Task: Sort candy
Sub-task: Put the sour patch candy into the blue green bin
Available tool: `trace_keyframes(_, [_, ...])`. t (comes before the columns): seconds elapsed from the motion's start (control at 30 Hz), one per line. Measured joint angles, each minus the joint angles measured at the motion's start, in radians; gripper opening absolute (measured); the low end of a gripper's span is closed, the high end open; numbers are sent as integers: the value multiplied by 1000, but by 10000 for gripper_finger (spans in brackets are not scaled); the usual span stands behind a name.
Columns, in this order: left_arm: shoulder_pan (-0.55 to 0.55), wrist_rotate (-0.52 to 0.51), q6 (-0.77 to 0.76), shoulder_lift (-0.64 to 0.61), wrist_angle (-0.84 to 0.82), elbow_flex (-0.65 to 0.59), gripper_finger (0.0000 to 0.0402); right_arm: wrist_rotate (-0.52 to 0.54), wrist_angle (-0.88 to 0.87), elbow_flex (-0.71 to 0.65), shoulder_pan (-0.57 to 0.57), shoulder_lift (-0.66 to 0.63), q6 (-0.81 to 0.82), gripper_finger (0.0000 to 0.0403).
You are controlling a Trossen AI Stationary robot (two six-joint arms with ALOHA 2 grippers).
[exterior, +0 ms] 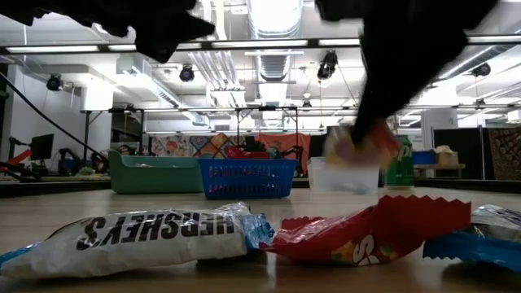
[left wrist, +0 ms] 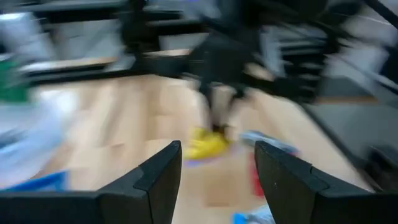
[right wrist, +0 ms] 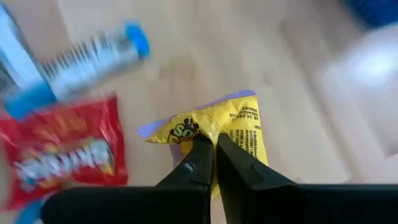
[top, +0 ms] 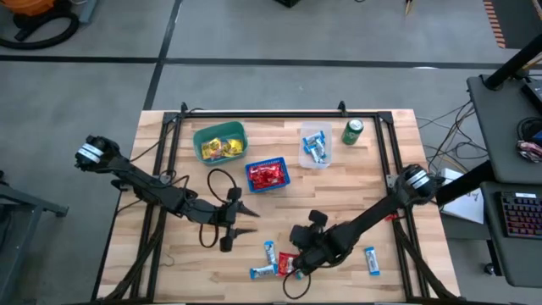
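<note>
My right gripper (right wrist: 214, 142) is shut on a yellow candy packet (right wrist: 233, 124) near the table's front edge; in the high view the gripper (top: 296, 261) hides it. A red packet (right wrist: 62, 155) and blue-and-white bars (right wrist: 93, 56) lie flat on the wood beside it. Farther back stand a green basket (top: 220, 141) with yellow candy, a blue basket (top: 268, 175) with red candy and a clear tub (top: 316, 146) with blue-and-white bars. My left gripper (top: 250, 219) hovers open, left of the loose candy, with nothing between its fingers (left wrist: 161, 180). My right gripper pinches the yellow packet's crumpled middle (right wrist: 225, 127) between its two fingertips (right wrist: 200, 154). The fingers slant down from above. In the low view the packet (exterior: 358, 146) shows blurred below the fingers, a little above the table.
A green can (top: 352, 131) stands at the back right beside the tub. One more blue-and-white bar (top: 371, 261) lies at the front right. A loose black cable (top: 218, 182) curls on the wood near my left arm. A black frame rail (top: 271, 113) runs along the table's far edge.
</note>
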Motion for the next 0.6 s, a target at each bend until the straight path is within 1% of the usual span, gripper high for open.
trace_keyframes(0.1, [-1,179,89,4,17,0,187,30,70,-43,-10,-65,6,8])
trace_keyframes(0.13, [-3,219,117,8,28,0,187,29,113,-63,-15,-88,6,8])
trace_keyframes(0.17, [-4,236,141,14,32,0,187,24,167,-87,-21,-115,5,8])
trace_keyframes(0.3, [-3,231,203,56,91,1,187,-38,452,-195,-51,-212,-2,8])
trace_keyframes(0.43, [-4,228,252,122,205,1,187,-121,783,-326,-81,-264,-45,8])
trace_keyframes(0.53, [-3,159,268,158,262,1,187,-177,984,-408,-103,-286,-47,8])
trace_keyframes(0.6, [-2,144,269,172,275,1,187,-186,1070,-451,-113,-287,-40,8])
